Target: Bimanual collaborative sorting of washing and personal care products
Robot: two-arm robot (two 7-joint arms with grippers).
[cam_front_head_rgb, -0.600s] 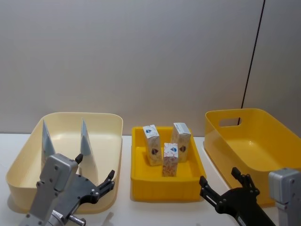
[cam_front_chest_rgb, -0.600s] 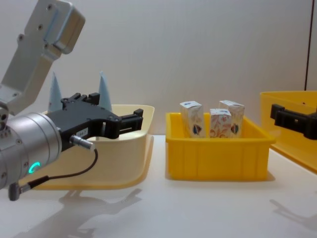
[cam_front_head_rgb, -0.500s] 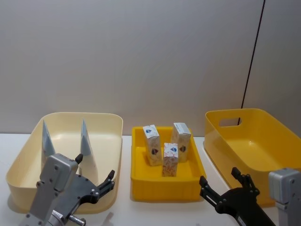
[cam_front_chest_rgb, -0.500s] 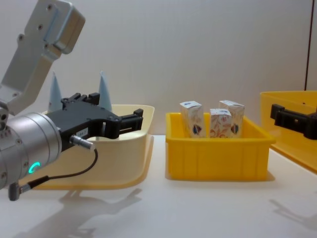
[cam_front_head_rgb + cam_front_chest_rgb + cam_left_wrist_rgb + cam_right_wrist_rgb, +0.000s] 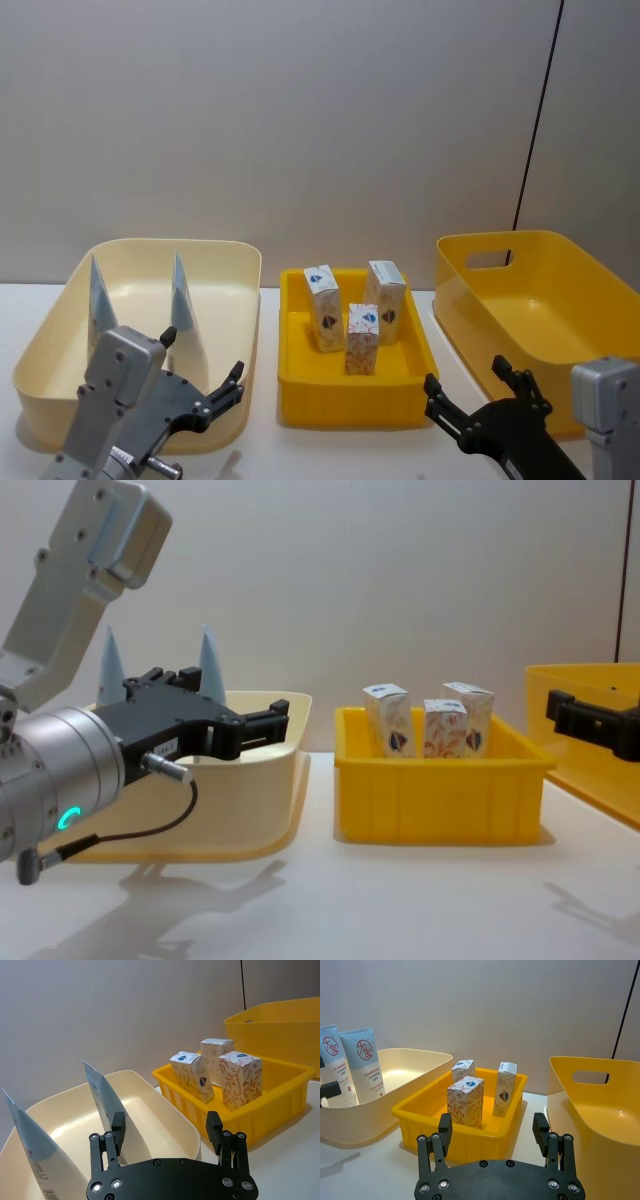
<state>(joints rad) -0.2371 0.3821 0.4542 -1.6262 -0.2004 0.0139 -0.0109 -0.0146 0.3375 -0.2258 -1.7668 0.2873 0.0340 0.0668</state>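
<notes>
My left tool [image 5: 166, 1124] and right tool [image 5: 492, 1122] hang spread and empty before two tall pale blue-white squeeze tubes [image 5: 185, 310] in the cream plastic bin [image 5: 160, 243] and three small white orange-and-blue cartons [image 5: 363, 335] in the middle yellow plastic tray [image 5: 350, 402]: light, crushable goods, I judge, best pinched gently mid-body.

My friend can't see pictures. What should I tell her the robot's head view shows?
Three small cartons stand in a small yellow bin at the middle, with two squeeze tubes standing in a cream bin to its left and a bigger yellow bin to its right. Near the bottom, the left gripper and right gripper hover open.
</notes>
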